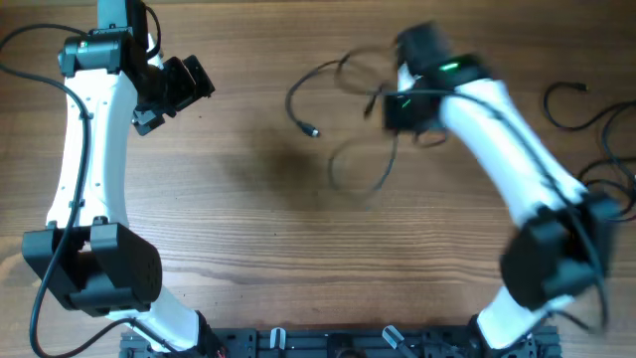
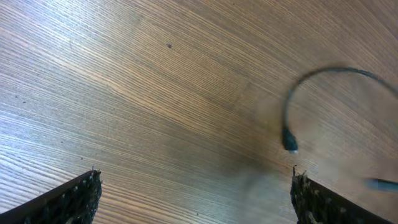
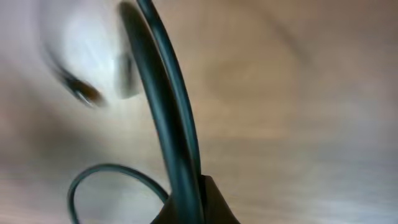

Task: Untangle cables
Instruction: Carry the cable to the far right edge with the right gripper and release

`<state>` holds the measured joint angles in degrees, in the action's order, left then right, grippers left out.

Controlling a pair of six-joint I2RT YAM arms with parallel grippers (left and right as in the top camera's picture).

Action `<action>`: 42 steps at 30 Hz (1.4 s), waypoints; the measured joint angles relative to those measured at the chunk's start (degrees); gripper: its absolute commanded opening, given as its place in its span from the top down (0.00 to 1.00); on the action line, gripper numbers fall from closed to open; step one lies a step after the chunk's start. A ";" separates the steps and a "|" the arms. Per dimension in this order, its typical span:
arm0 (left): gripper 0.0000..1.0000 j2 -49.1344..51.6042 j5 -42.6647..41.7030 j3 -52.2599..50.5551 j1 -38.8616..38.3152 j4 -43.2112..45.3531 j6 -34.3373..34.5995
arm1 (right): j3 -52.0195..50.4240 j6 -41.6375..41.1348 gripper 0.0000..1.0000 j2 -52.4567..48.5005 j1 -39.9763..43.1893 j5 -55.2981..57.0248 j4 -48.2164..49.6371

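Observation:
Thin black cables (image 1: 343,72) lie in loose loops at the upper middle of the wooden table, and one plug end (image 1: 311,130) points down-left. A second loop (image 1: 360,169) lies below them. My right gripper (image 1: 399,109) hangs over the tangle, shut on a cable (image 3: 168,112) that runs straight up from between its jaws; another strand (image 3: 93,174) curves off to the left. My left gripper (image 1: 189,85) is at the upper left, away from the cables and open, with bare wood between its fingers (image 2: 74,199). A cable end with a plug (image 2: 290,144) shows ahead of it to the right.
More black wires (image 1: 586,114) lie along the right edge of the table near the right arm's base. A black rail (image 1: 328,343) runs along the front edge between the two arm bases.

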<state>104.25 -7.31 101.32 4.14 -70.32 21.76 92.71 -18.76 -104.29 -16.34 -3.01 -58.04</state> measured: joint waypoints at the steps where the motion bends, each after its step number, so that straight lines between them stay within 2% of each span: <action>1: 0.00 0.00 0.02 0.00 0.00 0.02 0.00 | 2.38 0.04 0.96 3.48 3.10 0.02 0.00; 4: 0.00 0.00 0.02 0.00 0.00 0.02 0.00 | 5.18 0.02 0.96 11.47 14.91 -0.33 3.65; 6: 0.00 0.00 0.00 0.00 0.00 0.02 0.00 | 5.62 -0.70 0.95 15.02 26.67 0.00 5.42; 7: 0.00 0.00 0.02 0.00 0.00 0.02 0.00 | 5.62 -1.60 0.96 15.30 34.07 0.17 5.79; 9: 0.00 0.00 0.00 0.00 0.00 0.02 0.00 | 5.57 -2.34 0.96 15.15 40.30 0.31 5.86; 13: 0.00 0.00 0.02 0.00 0.00 0.00 0.00 | 5.42 -2.62 0.96 13.25 48.87 1.16 6.01; 17: 0.00 0.00 0.02 0.00 0.00 0.00 0.00 | 5.16 -3.06 0.96 6.64 50.88 1.36 5.46; 18: 0.00 0.00 0.00 0.00 0.00 0.00 0.00 | 5.05 -3.08 0.89 4.57 50.88 1.33 4.72; 19: 0.00 0.00 0.00 0.00 0.00 0.00 0.00 | 5.03 -3.08 0.60 3.72 50.88 1.33 4.20; 20: 0.00 0.00 0.00 0.00 0.00 0.00 0.00 | 4.98 -3.32 0.06 3.43 50.88 1.31 4.04; 21: 0.00 0.00 0.00 0.00 0.00 0.00 0.00 | 4.98 -3.58 0.00 3.26 50.88 1.33 4.02; 28: 0.00 0.00 0.00 0.00 0.00 0.00 0.00 | 4.98 -4.61 0.00 3.26 50.88 -0.13 2.58; 32: 0.00 0.00 0.02 0.00 0.00 0.00 0.00 | 4.92 -2.78 0.00 6.19 50.88 -9.09 2.47; 34: 0.00 0.00 0.00 0.00 0.00 0.02 0.00 | 4.92 -0.20 0.00 10.86 50.10 -14.36 1.95; 39: 0.00 0.00 -0.50 0.00 0.00 -0.28 0.63 | 4.92 6.56 0.00 21.27 41.70 -19.08 -5.01; 42: 0.00 -0.07 -1.27 0.00 0.00 -0.46 0.85 | 4.92 9.05 0.00 23.47 34.67 -19.67 -7.82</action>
<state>104.18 -8.58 101.32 4.14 -70.78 22.61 97.62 -9.72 -80.82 18.33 -22.68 -65.87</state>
